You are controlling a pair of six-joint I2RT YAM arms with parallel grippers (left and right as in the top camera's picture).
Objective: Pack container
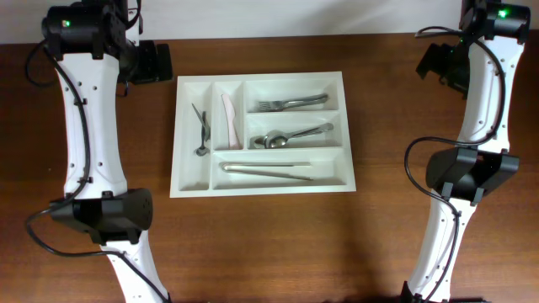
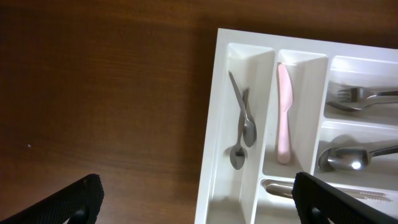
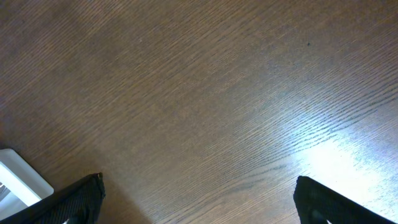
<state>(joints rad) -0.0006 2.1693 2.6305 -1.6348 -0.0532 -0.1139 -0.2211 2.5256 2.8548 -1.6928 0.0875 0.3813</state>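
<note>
container [image 1: 261,188] cropped in both wrist views

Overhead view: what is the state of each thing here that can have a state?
container, flat on the table, cutlery in all five compartments
left pincer, open, empty, above the container's left edge
right pincer, open, empty, above the table

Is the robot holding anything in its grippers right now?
No, nothing is held. The left gripper hangs open near the cutlery tray, and the right gripper is open above the wooden table.
</note>
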